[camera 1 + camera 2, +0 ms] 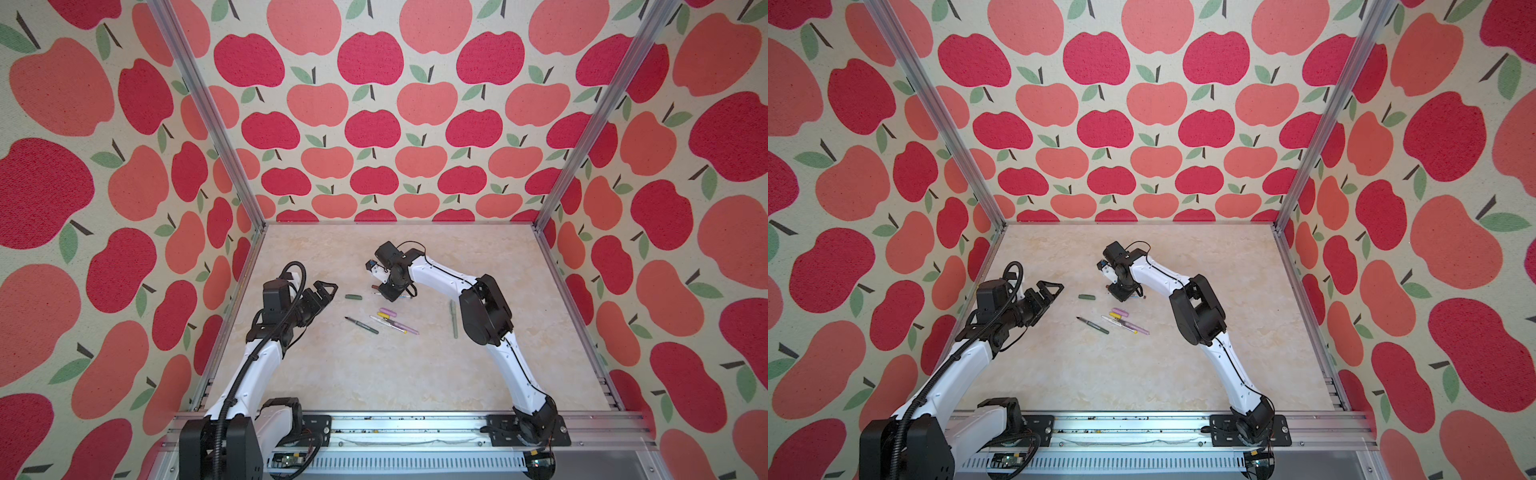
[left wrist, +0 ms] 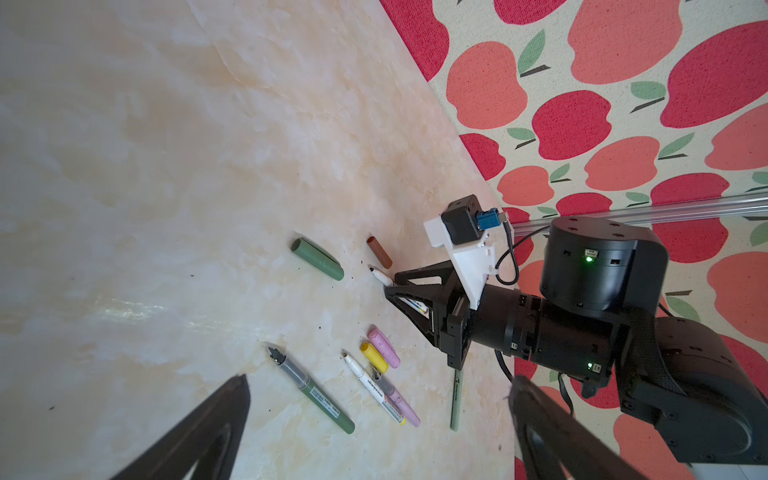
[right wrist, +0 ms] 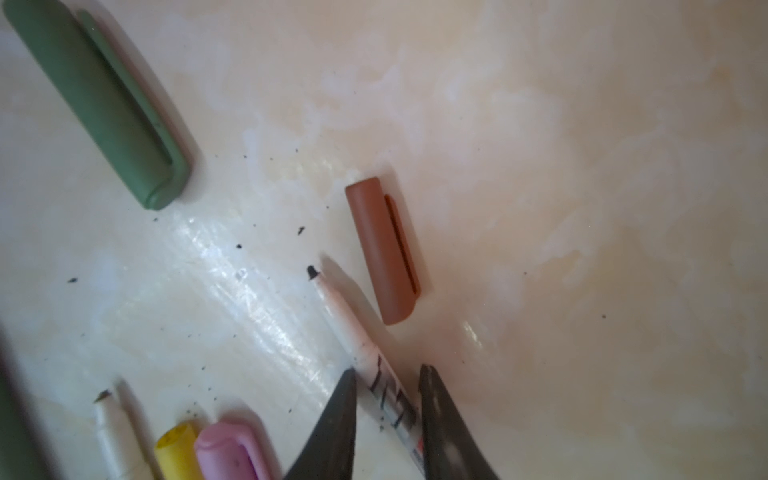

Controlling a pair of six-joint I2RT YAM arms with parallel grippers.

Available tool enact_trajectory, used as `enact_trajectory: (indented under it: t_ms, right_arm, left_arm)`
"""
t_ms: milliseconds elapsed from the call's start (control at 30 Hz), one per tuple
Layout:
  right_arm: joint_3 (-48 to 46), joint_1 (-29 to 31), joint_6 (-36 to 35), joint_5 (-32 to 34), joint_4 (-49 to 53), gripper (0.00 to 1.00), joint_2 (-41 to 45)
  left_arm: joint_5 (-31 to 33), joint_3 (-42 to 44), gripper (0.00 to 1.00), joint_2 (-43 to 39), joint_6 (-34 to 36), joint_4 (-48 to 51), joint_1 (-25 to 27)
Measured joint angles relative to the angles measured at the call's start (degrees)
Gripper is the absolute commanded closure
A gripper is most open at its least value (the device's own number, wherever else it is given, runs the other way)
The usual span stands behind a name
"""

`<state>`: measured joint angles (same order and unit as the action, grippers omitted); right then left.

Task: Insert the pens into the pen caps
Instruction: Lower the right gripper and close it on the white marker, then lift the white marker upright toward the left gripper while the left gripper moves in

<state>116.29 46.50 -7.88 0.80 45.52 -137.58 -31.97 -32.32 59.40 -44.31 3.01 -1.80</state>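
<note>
My right gripper [image 3: 386,374] is partly open around the grey-white-and-brown pen [image 3: 353,328], which lies on the table with its dark tip beside the brown cap [image 3: 382,249]. In both top views that gripper [image 1: 384,291] points down at mid-table. The dark green cap [image 1: 353,296] lies alone to its left. Nearer the front lie the dark green pen [image 1: 362,325], the white-and-yellow pen [image 2: 374,386], the lilac pen [image 2: 401,405], the yellow cap [image 2: 374,357] and the lilac cap [image 2: 384,346]. My left gripper [image 1: 328,291] hovers open and empty to the left of them.
A sage green pen [image 1: 454,320] lies by the right arm's elbow. The marble-patterned table [image 1: 374,374] is closed in by apple-print walls on three sides, with metal posts [image 1: 249,199] at the back corners. Small dark specks dot the surface around the caps.
</note>
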Motion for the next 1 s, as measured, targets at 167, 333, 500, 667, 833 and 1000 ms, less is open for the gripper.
enact_trajectory:
  t_ms: [167, 333, 500, 667, 833, 1000]
  right_arm:
    - [-1.8, 0.1, 0.0, -0.5, -1.6, 0.81, 0.9]
    - [-4.2, 0.4, -0.7, -0.7, -3.7, 0.85, 2.0]
    - [-6.3, 0.9, -1.8, -0.9, -4.9, 0.88, 3.3]
    - [-8.1, 1.5, -1.9, -1.3, -5.4, 0.90, 4.5]
    - [-11.0, 1.5, -1.4, -2.7, -5.9, 0.90, 6.9]
    - [-12.8, 1.2, 1.5, -4.9, -8.6, 0.90, 12.8]
  left_arm:
    - [0.0, 0.0, 0.01, -0.1, -0.5, 0.0, -0.1]
    - [0.0, 0.0, 0.01, -0.1, -1.3, 0.0, -0.1]
    - [0.0, 0.0, 0.01, -0.3, -1.3, 0.0, 0.0]
    - [0.0, 0.0, 0.01, -1.7, -1.3, 0.0, -0.1]
    - [-0.2, 0.0, 0.01, -2.9, -1.1, -0.1, 0.0]
    - [-1.6, 0.0, 0.00, -4.8, 1.0, -2.0, 0.7]
